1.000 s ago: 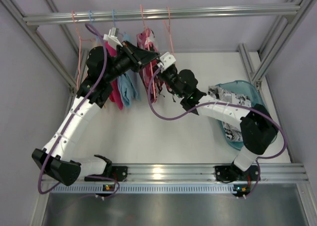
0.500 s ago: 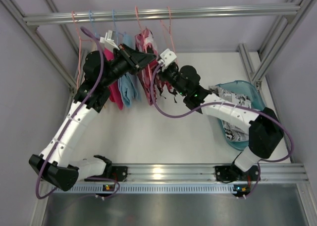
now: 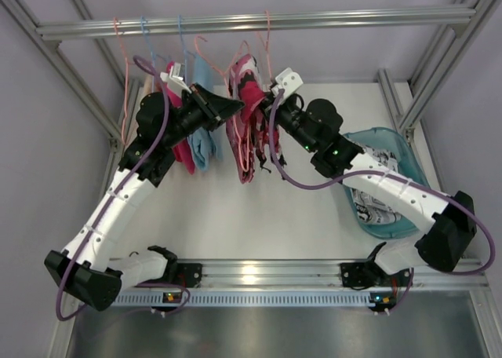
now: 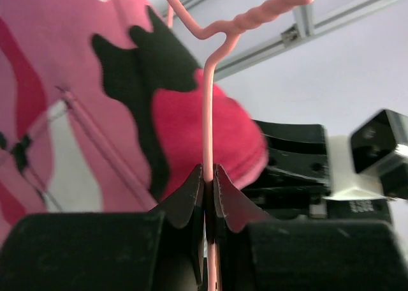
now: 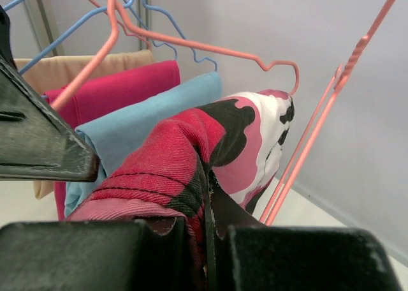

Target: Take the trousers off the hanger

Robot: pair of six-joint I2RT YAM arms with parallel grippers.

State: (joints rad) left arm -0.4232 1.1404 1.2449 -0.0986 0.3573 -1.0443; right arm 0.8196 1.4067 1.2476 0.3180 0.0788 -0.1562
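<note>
The pink-red trousers [image 3: 249, 107] with black and white patches hang on a pink wire hanger [image 3: 205, 44] below the top rail. My left gripper [image 3: 233, 105] is shut on that hanger's wire [image 4: 208, 144], with the trousers [image 4: 76, 80] just beyond it. My right gripper [image 3: 271, 100] is shut on the trousers' red fabric [image 5: 172, 157], on their right side. A black-and-white comic print pair [image 3: 369, 205] lies in the teal basket [image 3: 404, 150] at right.
Light-blue [image 3: 202, 142], magenta [image 3: 183, 154] and tan [image 5: 70, 64] garments hang on other hangers left of the trousers. An empty pink hanger [image 5: 331, 93] hangs at right. The aluminium rail [image 3: 314, 18] crosses the top; frame posts stand at both sides.
My right gripper has moved right and up, drawing the trousers' upper part to the right. The pink hanger has come off the rail and tilted left. My left gripper has held the hanger and shifted slightly.
</note>
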